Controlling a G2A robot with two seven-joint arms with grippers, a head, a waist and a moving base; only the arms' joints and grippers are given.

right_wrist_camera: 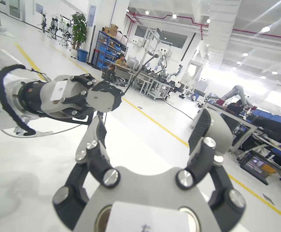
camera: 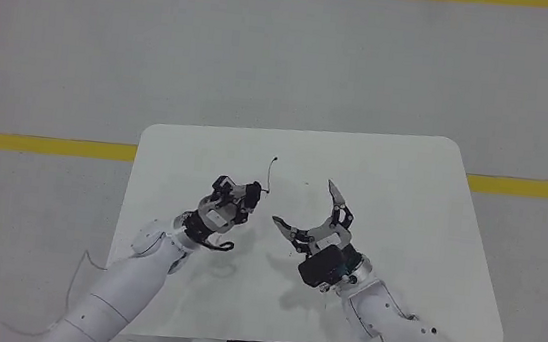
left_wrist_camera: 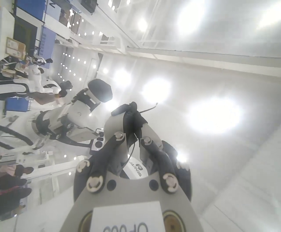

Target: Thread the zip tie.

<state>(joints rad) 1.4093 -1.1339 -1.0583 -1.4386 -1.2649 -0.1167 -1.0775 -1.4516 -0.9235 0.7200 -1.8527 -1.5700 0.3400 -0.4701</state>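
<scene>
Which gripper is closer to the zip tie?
Left. The left gripper is shut on the zip tie, which sticks out past its tips. The right gripper is open beside it, not touching.

Tight gap at mid-worktop, free room around
The left hand (camera: 249, 197) with its zip tie (camera: 269, 176) and the spread right hand (camera: 303, 203) stand near each other, a narrow gap between; far and side stretches of the worktop (camera: 402, 200) offer passage.
</scene>
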